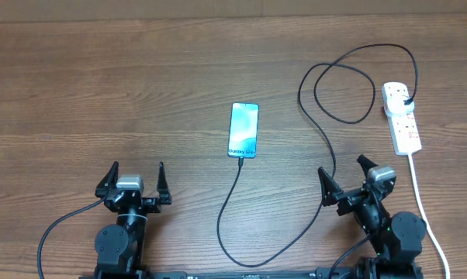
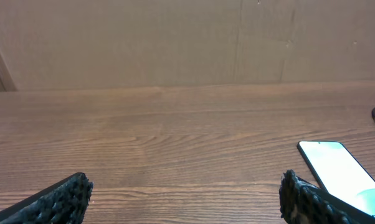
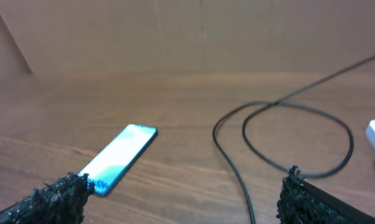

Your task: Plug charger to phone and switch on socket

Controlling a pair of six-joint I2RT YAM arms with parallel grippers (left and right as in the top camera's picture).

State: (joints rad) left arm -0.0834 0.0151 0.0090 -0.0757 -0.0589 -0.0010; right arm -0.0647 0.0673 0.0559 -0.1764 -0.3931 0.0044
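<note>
The phone [image 1: 243, 129] lies flat mid-table with its teal screen lit; it also shows in the left wrist view [image 2: 343, 171] and in the right wrist view [image 3: 120, 157]. The charger cable [image 1: 237, 232] runs from the phone's near end, loops near the table's front edge, rises past my right gripper, coils, and ends in a black plug seated in the socket [image 1: 402, 117], a white power strip at the right. The cable's loop shows in the right wrist view [image 3: 287, 134]. My left gripper [image 1: 133, 180] is open and empty, left of the phone. My right gripper [image 1: 344, 177] is open and empty, below the socket.
The socket's thicker white cord [image 1: 424, 209] runs down the right side past my right arm to the table's front edge. A brown wall stands behind the table's far edge [image 2: 175, 87].
</note>
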